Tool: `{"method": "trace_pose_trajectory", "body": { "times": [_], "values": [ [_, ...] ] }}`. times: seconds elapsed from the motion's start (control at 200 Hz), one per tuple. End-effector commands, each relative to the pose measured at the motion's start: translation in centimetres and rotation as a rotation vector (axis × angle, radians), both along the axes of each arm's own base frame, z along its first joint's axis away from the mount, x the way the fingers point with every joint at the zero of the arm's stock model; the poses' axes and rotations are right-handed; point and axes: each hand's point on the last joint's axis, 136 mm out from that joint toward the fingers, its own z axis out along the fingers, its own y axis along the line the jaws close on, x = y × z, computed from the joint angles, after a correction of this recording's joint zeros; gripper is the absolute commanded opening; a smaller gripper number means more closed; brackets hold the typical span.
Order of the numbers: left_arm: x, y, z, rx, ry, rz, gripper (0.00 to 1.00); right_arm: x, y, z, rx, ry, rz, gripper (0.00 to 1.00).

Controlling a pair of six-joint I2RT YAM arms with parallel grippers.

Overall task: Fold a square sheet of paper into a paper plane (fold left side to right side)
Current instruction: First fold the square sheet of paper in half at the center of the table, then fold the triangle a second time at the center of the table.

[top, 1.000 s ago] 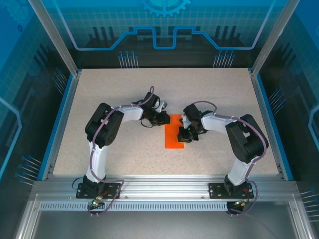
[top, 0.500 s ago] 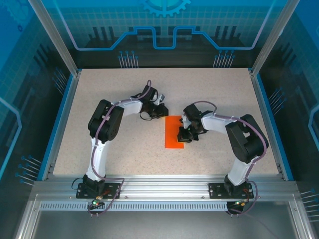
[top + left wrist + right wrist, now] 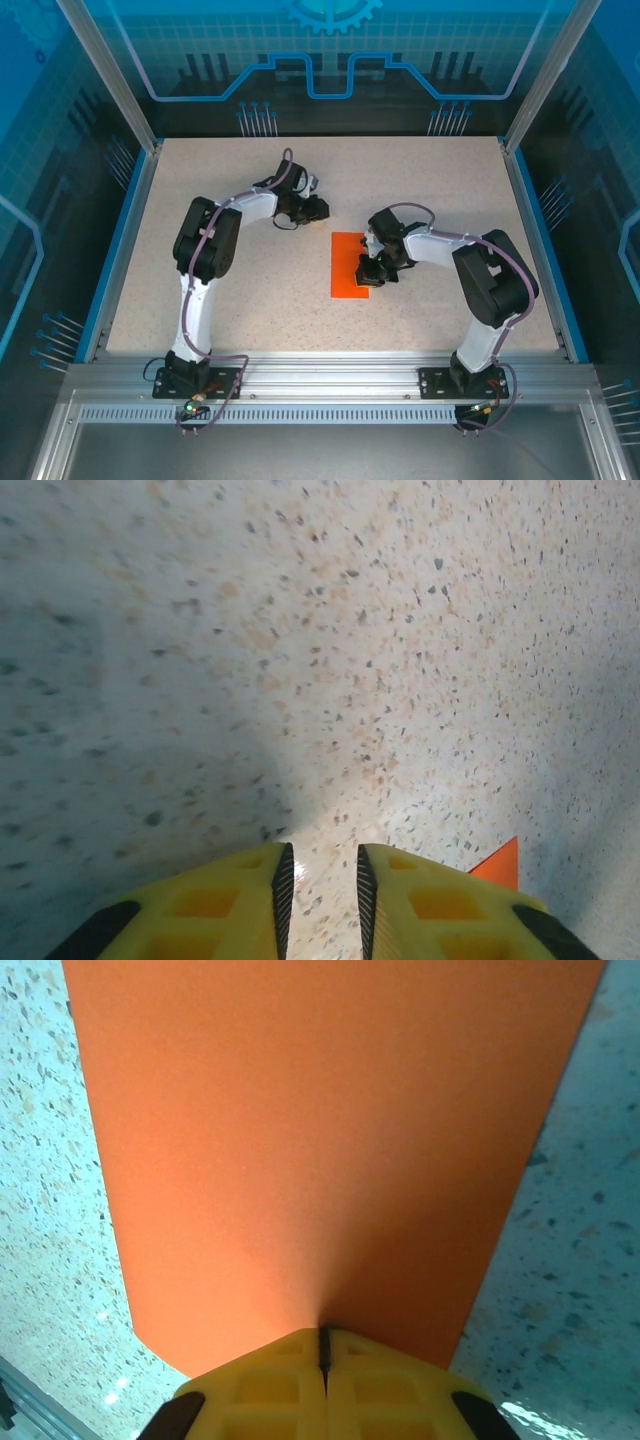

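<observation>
Orange paper point(image 3: 348, 265) lies mid-worktop point(image 3: 280, 310) as a narrow strip, so the left-to-right fold looks made. Right jaws sit at the strip's right edge. In the right wrist view they are shut tight with no gap between them, tips at the paper's rim. Whether they pinch that rim or only press it down I cannot tell. Left jaws hang apart from the paper, off its far left corner, parted by a thin slit with nothing between them. An orange corner point(image 3: 500, 865) peeps beside them in the left wrist view.

Risks, as I judge them: the fold is probably only lightly creased, so if the right jaws lift off, the top layer may spring open. If they drag sideways while pressing, the thin paper could skid over the smooth worktop or wrinkle, throwing the edges out of line. If the rim is pinched, a lift would carry the whole strip up. The left jaws, barely open, may shove the paper rather than catch it
</observation>
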Motion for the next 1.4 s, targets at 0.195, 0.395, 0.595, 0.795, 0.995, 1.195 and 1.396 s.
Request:
{"method": "trace_pose_trajectory", "body": {
  "times": [0.195, 0.395, 0.595, 0.795, 0.995, 1.195, 1.396],
  "values": [
    [-4.8, 0.1, 7.3, -0.063, -0.034, -0.029, 0.28, 2.4, 1.0, 4.7, 0.146, -0.222, -0.060, 0.36],
    [-9.8, -2.5, 5.6, -0.087, 0.077, -0.096, 0.28, 4.0, -1.9, 6.1, 0.104, -0.311, -0.158, 0.56],
    [-11.8, -4.9, 2.4, -0.070, 0.160, -0.120, 0.28, 4.3, -3.2, 5.8, 0.152, -0.252, -0.245, 0.67],
    [-11.7, -5.2, 0.3, -0.024, 0.193, -0.113, 0.28, 3.8, -3.4, 4.9, 0.164, -0.199, -0.263, 0.67],
    [-12.2, -4.7, -1.3, 0.010, 0.228, -0.106, 0.27, 2.7, -3.4, 4.0, 0.146, -0.127, -0.230, 0.66],
    [-13.0, -3.7, -1.9, 0.053, 0.233, -0.098, 0.27, 1.1, -3.1, 3.2, 0.160, -0.036, -0.197, 0.61],
    [-13.4, -3.5, -2.2, 0.053, 0.237, -0.094, 0.27, 0.0, -2.5, 2.7, 0.197, 0.021, -0.193, 0.56]
  ]
}}
